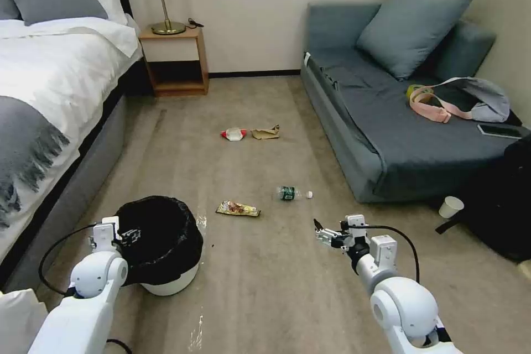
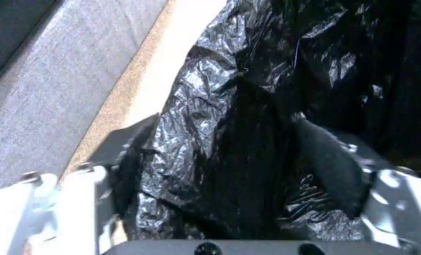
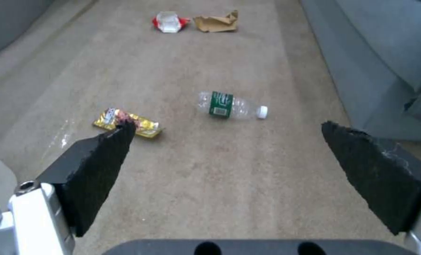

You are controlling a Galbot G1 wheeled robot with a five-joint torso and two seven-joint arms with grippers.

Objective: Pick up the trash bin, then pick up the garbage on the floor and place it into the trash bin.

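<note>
Left gripper (image 1: 128, 234) is at the near rim of the trash bin (image 1: 166, 243), its fingers (image 2: 328, 170) open around the crinkly black bag (image 2: 248, 106) folded over that rim, one inside and one outside. The bin sits on the carpet (image 1: 276, 287); it is beside the bed (image 1: 50, 99), which lies to this gripper's outer side.

Right gripper (image 1: 325, 234) hovers above the carpet with its black pads (image 3: 102, 166) spread wide and nothing between them. Just ahead of it lies the plastic bottle (image 3: 229, 105), on its side with the white cap pointing toward the sofa (image 1: 376, 121). Ahead and toward the bin side lies the yellow wrapper (image 3: 127, 123), flat on the floor. Well beyond both sit the red-and-white wrapper (image 3: 169, 22) and the brown paper (image 3: 216, 23), side by side and nearly touching.
</note>
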